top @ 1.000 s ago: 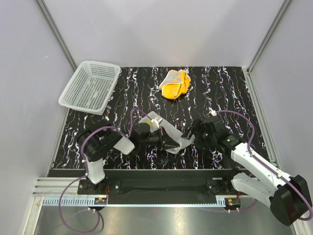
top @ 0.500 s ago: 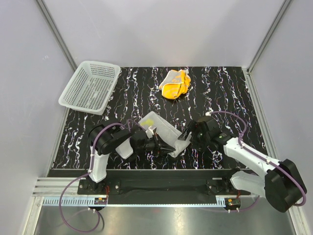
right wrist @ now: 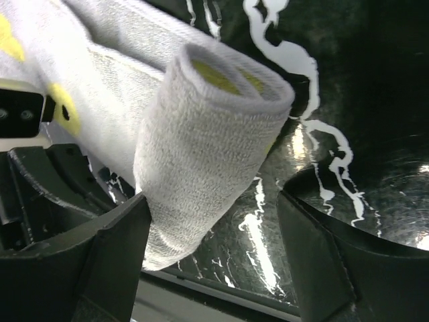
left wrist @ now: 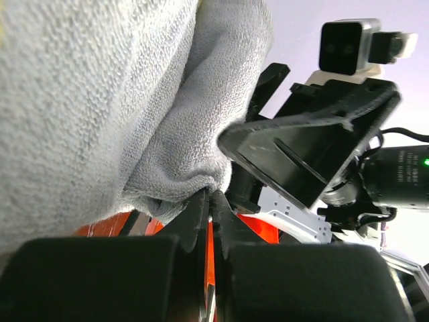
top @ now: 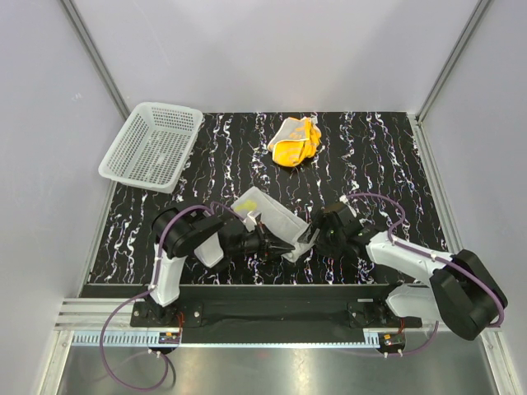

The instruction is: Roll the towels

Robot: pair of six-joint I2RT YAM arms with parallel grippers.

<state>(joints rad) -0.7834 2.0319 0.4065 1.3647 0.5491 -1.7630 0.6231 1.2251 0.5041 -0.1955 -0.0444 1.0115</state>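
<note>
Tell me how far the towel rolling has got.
Done: one end of the pale towel is curled into a roll. In hand: the left gripper is shut on its edge; the right gripper, open, straddles the roll. Left: finishing it, plus the crumpled orange towel farther back.

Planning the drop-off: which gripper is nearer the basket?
Left. The left gripper, shut on the pale towel, is down-right of the basket seen from above; the right gripper lies further right, at the towel's end.

No legible text, label, brand, number or sign in any view.
</note>
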